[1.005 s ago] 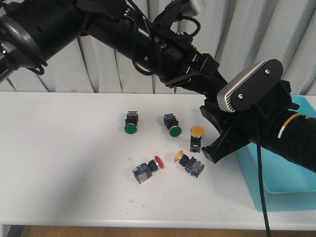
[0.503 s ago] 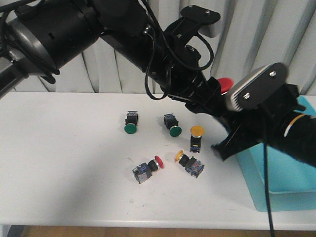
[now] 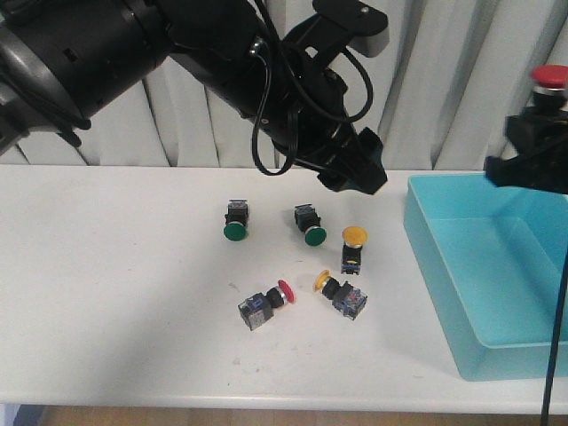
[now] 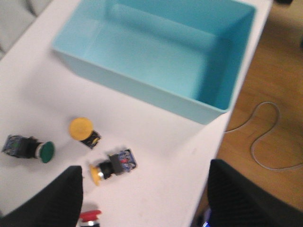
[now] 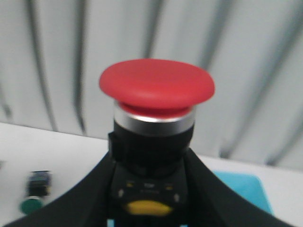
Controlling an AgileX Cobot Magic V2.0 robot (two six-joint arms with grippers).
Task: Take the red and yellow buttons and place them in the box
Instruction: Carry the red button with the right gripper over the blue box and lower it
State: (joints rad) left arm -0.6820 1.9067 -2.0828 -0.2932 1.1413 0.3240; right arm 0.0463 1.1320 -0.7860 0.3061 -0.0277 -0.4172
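Turquoise, the box [image 3: 484,266] is set at the table's [image 3: 115,293] right edge; mid-table lie a red button [image 3: 264,303] and two yellow buttons [image 3: 342,295].

From the left wrist, the left claw [image 4: 142,198] is seen spread wide, empty.

From the right wrist, a red-capped button [image 5: 154,123] is clamped upright in the right claw [image 5: 151,189].

We see: left arm [image 3: 133,44] glossy black, bulky | looped black cables [image 3: 284,80] | right claw [image 5: 149,189] matte black

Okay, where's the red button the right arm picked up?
Front view, far right: the red button sits in the right claw, held above the box.
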